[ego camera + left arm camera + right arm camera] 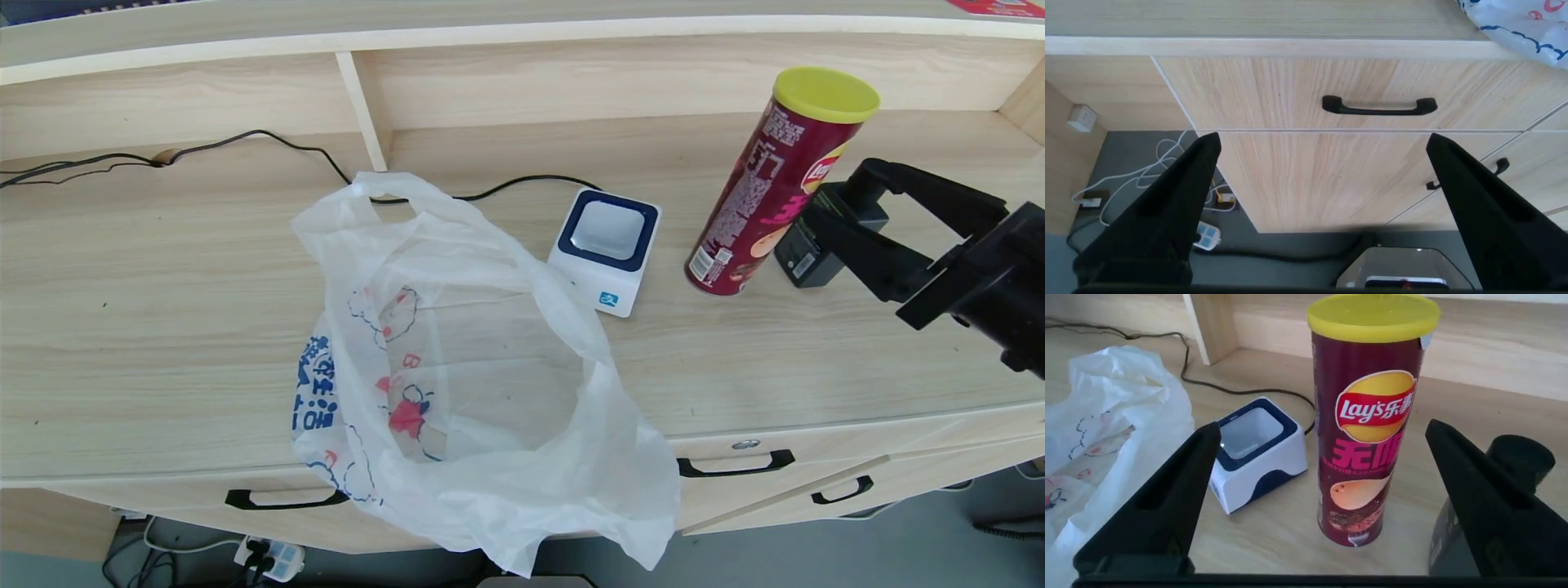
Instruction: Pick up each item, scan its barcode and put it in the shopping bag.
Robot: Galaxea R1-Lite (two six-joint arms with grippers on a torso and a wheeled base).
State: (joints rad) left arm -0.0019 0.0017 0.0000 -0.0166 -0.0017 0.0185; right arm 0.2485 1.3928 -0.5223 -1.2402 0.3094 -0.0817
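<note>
Head view: right gripper (845, 189), released and empty, hovers just right of the chip can (767, 188) on the counter (163, 310). Left gripper (1323, 143) hangs released, facing a drawer (1290, 90).

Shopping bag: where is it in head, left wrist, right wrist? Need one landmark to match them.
Head view: shopping bag at centre, open on the counter, draped over its front edge, scanner beside it.
Left wrist view: a printed corner of the bag hangs over that counter edge, above the drawer handle's level.
Right wrist view: bag crumpled beyond the scanner, away from the chip can.
Landmark: the wooden counter.
</note>
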